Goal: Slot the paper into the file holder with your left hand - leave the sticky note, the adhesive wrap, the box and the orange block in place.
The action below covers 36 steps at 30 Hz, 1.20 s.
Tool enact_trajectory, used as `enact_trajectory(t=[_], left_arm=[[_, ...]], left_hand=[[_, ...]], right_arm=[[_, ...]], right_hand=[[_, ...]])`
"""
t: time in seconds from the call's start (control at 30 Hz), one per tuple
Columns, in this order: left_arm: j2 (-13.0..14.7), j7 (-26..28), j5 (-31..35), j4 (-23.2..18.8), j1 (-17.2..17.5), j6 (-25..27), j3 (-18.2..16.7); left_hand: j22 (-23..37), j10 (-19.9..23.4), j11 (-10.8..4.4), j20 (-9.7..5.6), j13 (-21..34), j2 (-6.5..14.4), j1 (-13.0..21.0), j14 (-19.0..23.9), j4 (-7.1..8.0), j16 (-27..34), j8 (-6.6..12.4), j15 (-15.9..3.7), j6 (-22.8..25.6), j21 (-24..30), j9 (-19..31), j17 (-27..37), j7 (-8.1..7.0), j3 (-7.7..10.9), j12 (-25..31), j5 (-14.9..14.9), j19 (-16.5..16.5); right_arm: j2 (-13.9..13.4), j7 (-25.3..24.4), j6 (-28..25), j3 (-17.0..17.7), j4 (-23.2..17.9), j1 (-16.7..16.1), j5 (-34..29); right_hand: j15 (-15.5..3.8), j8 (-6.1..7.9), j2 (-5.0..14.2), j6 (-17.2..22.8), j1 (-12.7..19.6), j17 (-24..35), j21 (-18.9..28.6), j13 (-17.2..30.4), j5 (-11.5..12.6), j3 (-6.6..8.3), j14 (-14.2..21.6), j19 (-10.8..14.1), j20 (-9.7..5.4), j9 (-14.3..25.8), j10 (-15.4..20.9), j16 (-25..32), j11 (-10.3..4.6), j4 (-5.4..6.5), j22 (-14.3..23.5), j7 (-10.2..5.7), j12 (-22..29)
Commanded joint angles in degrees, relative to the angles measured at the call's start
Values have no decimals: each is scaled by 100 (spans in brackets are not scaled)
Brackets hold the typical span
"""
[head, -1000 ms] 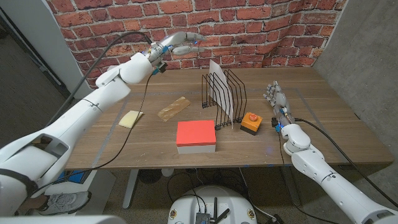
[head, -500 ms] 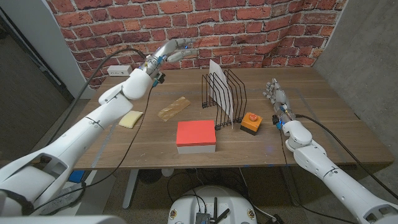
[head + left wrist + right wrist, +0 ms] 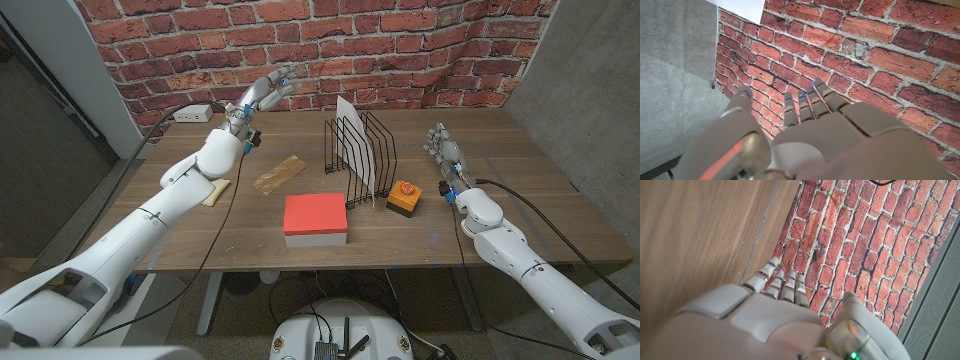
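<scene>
A white sheet of paper (image 3: 352,137) stands tilted inside the black wire file holder (image 3: 376,150) at the table's back middle. My left hand (image 3: 261,94) hangs in the air over the back left of the table, well left of the holder, fingers spread and holding nothing. In the left wrist view the same hand (image 3: 805,132) faces the brick wall. My right hand (image 3: 442,152) stands open to the right of the orange block (image 3: 404,197), fingers pointing away; in the right wrist view this hand (image 3: 775,312) is over bare wood.
The yellow sticky note (image 3: 212,191) lies at the left, partly under my left forearm. The tan adhesive wrap (image 3: 281,172) lies between it and the holder. The red-topped box (image 3: 316,219) sits in front of the holder. A white power strip (image 3: 190,114) is at the back left.
My left hand has drawn back to the left and sunk a little, away from the file holder. The paper stays in the holder. The right hand has hardly moved.
</scene>
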Motion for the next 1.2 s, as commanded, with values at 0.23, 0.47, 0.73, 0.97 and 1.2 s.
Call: enact_trajectory(t=[0.23,0.47,0.73,0.97,1.2], left_arm=[[-142,607,-948,16,677,61,-248],[-226,625,-1322,66,858,130,-306],[-279,559,-1637,243,946,-33,-324],[-416,604,-1874,474,1018,-253,-344],[-544,714,-1903,715,1035,-511,-316]], left_hand=[[1,-294,43,-370,-2,156,-477,-298,249,29,11,105,-369,0,9,39,65,-39,5,40,-351],[3,-441,43,-370,-2,205,-650,-445,327,19,8,117,-540,-8,5,35,119,-53,3,55,-534],[2,-611,12,-377,-5,233,-771,-576,361,28,2,126,-725,-13,-1,28,105,-42,1,70,-755],[1,-736,9,-376,-6,222,-839,-661,362,20,14,136,-831,-2,-3,22,105,-35,1,72,-857],[1,-727,-10,-371,-7,217,-883,-640,363,48,48,111,-803,52,-4,21,103,-29,31,75,-774]], right_arm=[[-2,352,18,-140,282,343,47],[-59,486,-31,-140,236,332,134],[-120,539,-81,-132,174,301,177],[-171,556,-162,-124,97,268,214],[-94,619,-97,-121,195,263,306]], right_hand=[[-189,-19,142,-31,-36,-22,-38,6,-16,-6,-149,-269,-233,9,-43,-63,-46,8,9,-82,-12],[-154,-38,118,-123,-104,-35,-45,1,-12,-38,-258,-449,-198,7,-125,-95,-72,54,10,-117,-30],[-81,-44,78,-199,-174,-52,-41,-3,-6,-82,-340,-619,-133,5,-178,-109,-43,103,12,-108,-32],[-105,-41,90,-232,-216,-59,-36,-5,4,-100,-380,-710,-135,4,-202,-110,-53,147,13,-111,-31],[-65,-43,77,-264,-241,-67,-15,-6,10,-119,-367,-720,-123,4,-229,-97,-40,172,14,-84,-33]])
